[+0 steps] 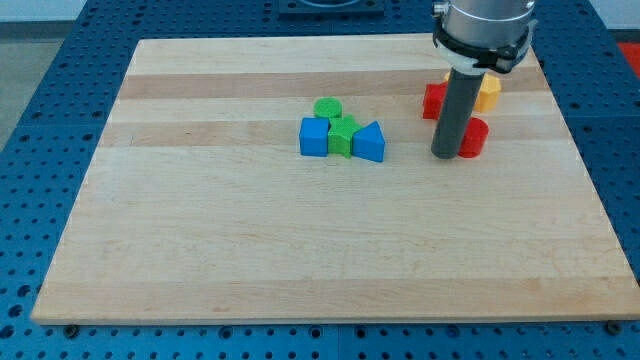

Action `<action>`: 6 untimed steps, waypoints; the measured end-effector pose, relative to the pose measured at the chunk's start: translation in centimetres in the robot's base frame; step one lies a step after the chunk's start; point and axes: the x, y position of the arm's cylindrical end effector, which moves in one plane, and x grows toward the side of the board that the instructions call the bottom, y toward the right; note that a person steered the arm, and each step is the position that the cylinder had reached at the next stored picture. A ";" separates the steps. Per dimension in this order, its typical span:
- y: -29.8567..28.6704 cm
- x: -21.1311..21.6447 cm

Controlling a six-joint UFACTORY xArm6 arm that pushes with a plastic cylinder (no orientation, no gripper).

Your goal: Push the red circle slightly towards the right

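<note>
The red circle lies on the wooden board at the view's right. My tip rests on the board right against the red circle's left side. The dark rod partly hides another red block just above it, whose shape I cannot make out. A yellow block sits above the red circle, also partly hidden by the rod.
A cluster sits near the board's middle: a blue cube, a green circle, a green star-like block and a blue triangle, all touching. The board's right edge lies well to the right of the red circle.
</note>
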 end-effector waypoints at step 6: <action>0.6 -3.5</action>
